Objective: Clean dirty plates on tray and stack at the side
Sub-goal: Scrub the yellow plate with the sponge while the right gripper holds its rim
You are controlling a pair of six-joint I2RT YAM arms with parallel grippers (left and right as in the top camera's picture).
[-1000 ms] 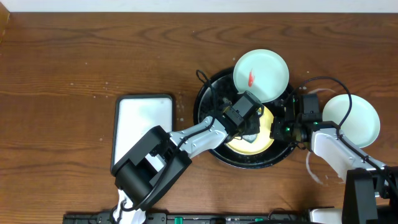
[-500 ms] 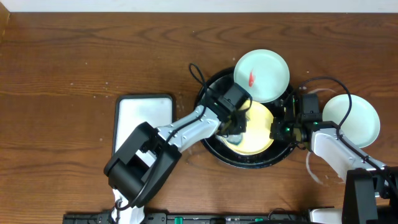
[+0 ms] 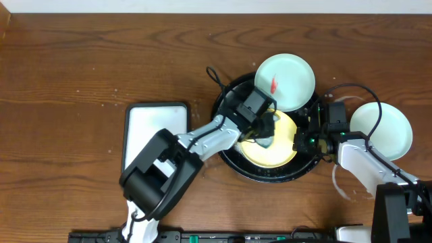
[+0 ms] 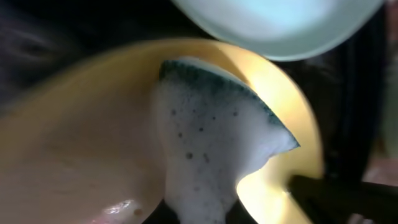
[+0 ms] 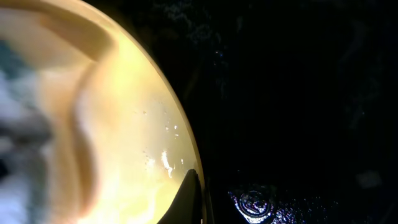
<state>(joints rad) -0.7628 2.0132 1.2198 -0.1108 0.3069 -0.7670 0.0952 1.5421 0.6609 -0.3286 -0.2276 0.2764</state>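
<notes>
The round yellow plate [image 3: 282, 150] is seen face up inside the black tray [image 3: 270, 175], with no long axis. A foamy sponge [image 4: 211, 143] is gripped by the left hand [image 3: 264, 131] and pressed onto it. Its right rim is pinched by the closed right hand [image 3: 302, 140]. A red-smeared mint plate [image 3: 290, 81] overlaps the tray's far rim; a second mint plate [image 3: 385, 128] sits on the table [image 3: 101, 61] to the right.
</notes>
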